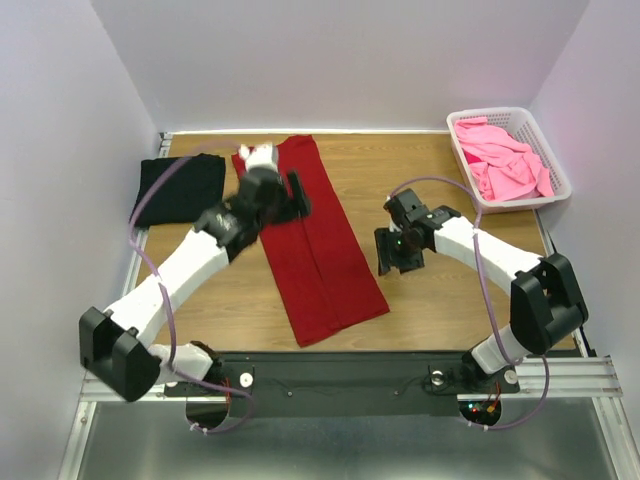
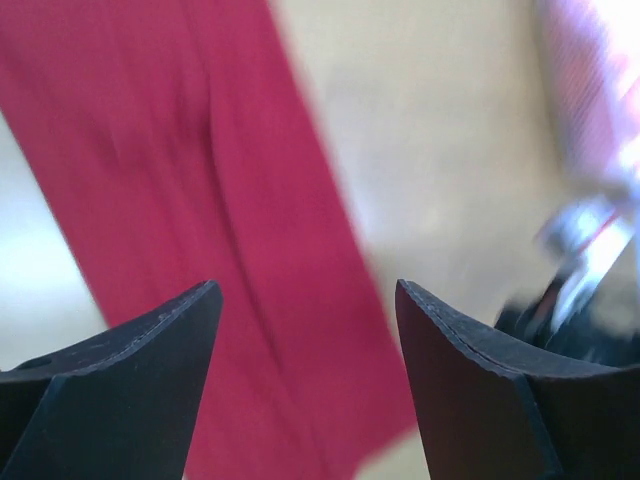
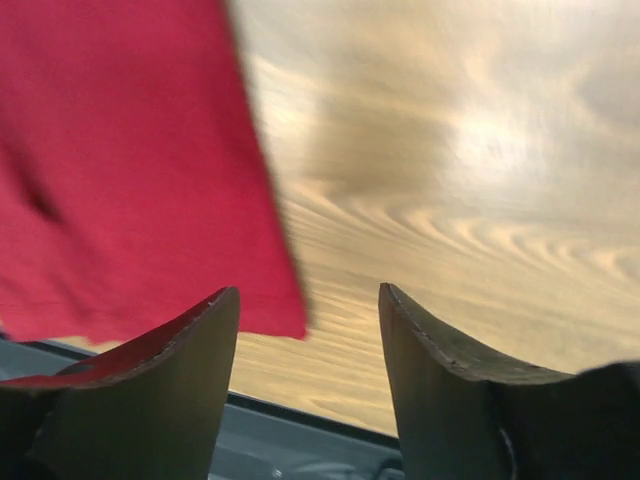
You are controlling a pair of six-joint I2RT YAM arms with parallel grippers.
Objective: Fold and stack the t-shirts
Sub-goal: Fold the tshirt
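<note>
Lying folded: red t-shirt [image 1: 320, 250] (black t-shirt [image 1: 175, 190] nearby)

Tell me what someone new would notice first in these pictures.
The dark red t-shirt, folded into a long strip, lies diagonally across the middle of the wooden table. The open left gripper is over its far part and the open right gripper is off to its right. The bright pink t-shirts heaped in the white basket at the far right corner stand out next, and a black t-shirt lies at the far left.
</note>
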